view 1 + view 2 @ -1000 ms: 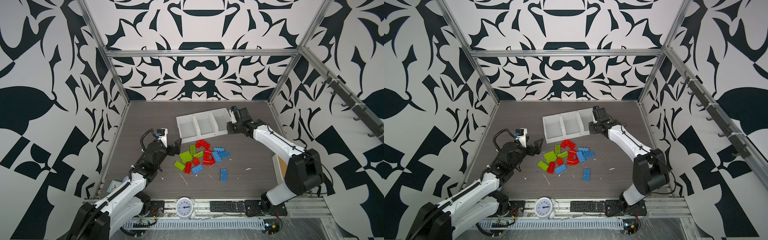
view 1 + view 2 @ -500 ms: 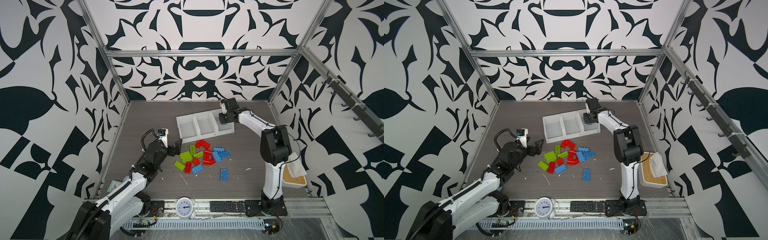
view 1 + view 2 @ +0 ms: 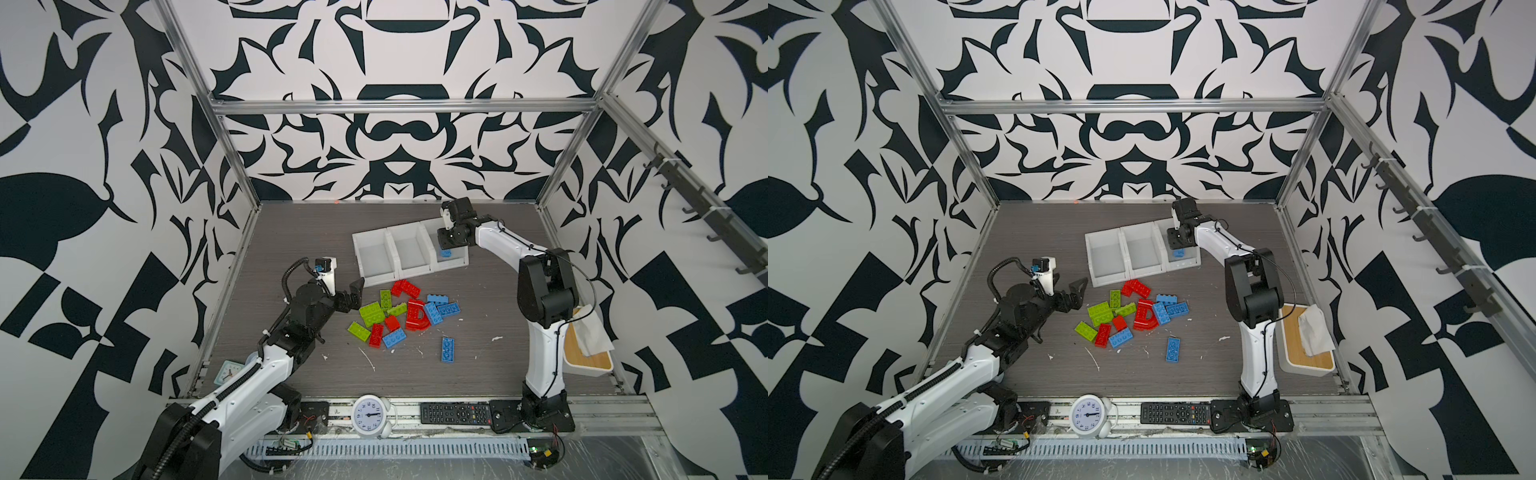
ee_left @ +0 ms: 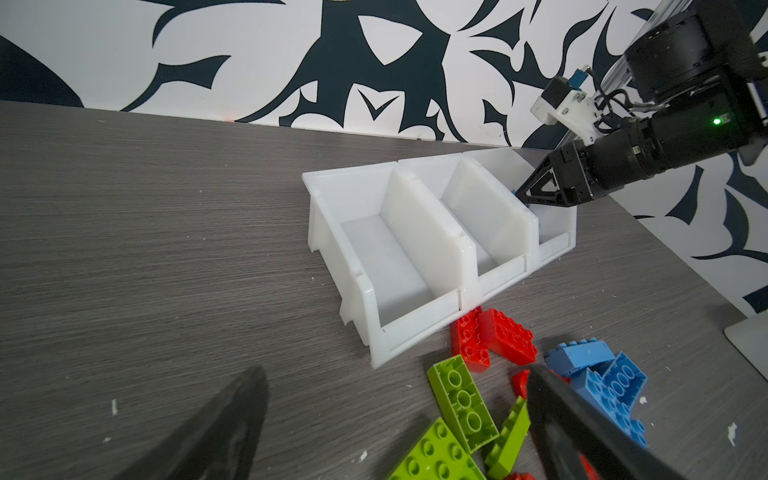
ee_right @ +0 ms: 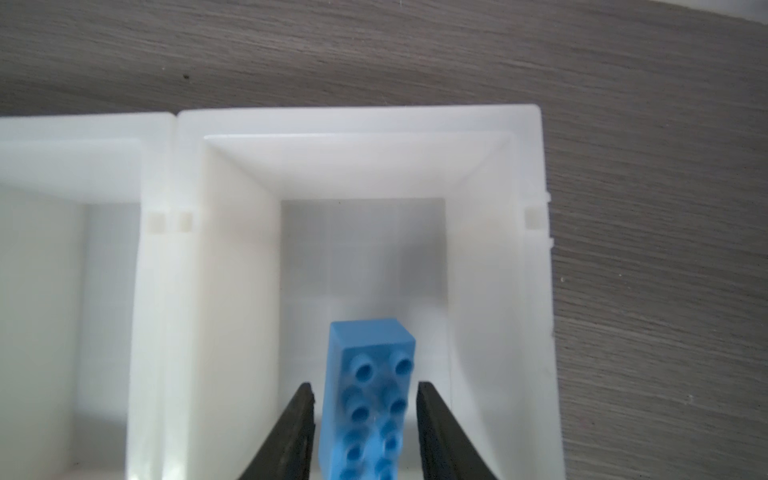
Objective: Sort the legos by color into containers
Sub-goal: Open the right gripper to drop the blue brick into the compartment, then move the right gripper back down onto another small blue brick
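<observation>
The containers [image 3: 376, 237] [image 3: 1105, 237] [image 4: 349, 176] are three joined white bins at the back of the table. My right gripper [image 3: 446, 246] [image 3: 1177, 250] [image 5: 365, 388] hangs over the rightmost bin, open. A blue brick [image 3: 445, 252] [image 3: 1178, 253] [image 5: 370, 374] sits loose and blurred between its fingers, with a thin gap on each side. The other legos lie in a pile in front of the bins, among them a red D-shaped arch [image 3: 417, 316] [image 3: 1146, 316], lime green bricks [image 3: 371, 311] [image 4: 461, 395] and a lone blue plate [image 3: 447, 350]. My left gripper [image 3: 356, 295] [image 3: 1079, 294] [image 4: 397, 374] is open and empty at the pile's left edge.
A white box with a wooden lid [image 3: 588, 361] and a tissue stands by the right wall. A round white clock [image 3: 371, 415] and a black remote [image 3: 455, 412] lie on the front rail. A small square clock [image 3: 226, 371] sits at the front left. White scraps dot the table.
My right arm swung left from beside the bins to over the rightmost bin, and its jaws have parted from the blue brick. The left arm has not moved.
</observation>
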You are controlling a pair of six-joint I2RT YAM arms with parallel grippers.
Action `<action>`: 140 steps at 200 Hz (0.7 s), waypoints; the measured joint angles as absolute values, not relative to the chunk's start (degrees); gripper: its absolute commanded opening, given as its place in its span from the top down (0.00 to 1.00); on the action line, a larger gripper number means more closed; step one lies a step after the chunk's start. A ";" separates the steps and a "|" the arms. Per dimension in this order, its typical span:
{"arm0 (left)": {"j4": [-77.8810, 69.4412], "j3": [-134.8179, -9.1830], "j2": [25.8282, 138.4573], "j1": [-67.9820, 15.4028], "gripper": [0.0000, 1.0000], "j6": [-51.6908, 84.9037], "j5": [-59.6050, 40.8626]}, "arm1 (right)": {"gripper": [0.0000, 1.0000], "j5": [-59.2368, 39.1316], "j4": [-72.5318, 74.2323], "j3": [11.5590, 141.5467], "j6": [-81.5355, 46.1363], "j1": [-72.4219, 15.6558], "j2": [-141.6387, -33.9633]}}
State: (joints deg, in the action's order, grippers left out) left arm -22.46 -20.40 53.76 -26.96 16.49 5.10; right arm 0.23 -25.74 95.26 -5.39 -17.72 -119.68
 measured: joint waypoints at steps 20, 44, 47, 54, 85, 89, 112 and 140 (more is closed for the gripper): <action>-22.44 -20.40 53.19 -26.96 0.01 16.49 5.10 | 0.51 0.05 -26.00 95.31 -5.17 -17.72 -119.20; -22.44 -20.40 52.88 -26.96 0.01 16.49 5.10 | 0.51 -0.45 -26.85 93.51 -5.19 -17.82 -116.09; -22.44 -20.40 52.86 -26.96 0.01 16.49 5.10 | 0.51 -0.47 -27.11 93.03 -5.19 -17.89 -115.26; -22.44 -20.40 52.86 -26.96 0.01 16.49 5.10 | 0.51 -0.49 -27.38 91.66 -5.28 -18.06 -113.30; -22.39 -20.40 52.86 -26.98 0.01 16.49 5.10 | 0.51 -0.25 -28.47 81.89 -6.61 -21.34 -100.64; -22.37 -20.40 52.86 -26.96 0.01 16.49 5.10 | 0.51 -0.03 -28.42 80.14 -6.98 -22.24 -98.61; -22.02 -20.40 52.82 -26.96 0.01 16.47 5.10 | 0.51 0.49 -29.47 71.48 -9.37 -27.77 -89.41; -21.58 -20.40 52.82 -26.98 0.01 16.47 5.10 | 0.52 1.78 -33.58 63.68 -13.45 -34.44 -81.60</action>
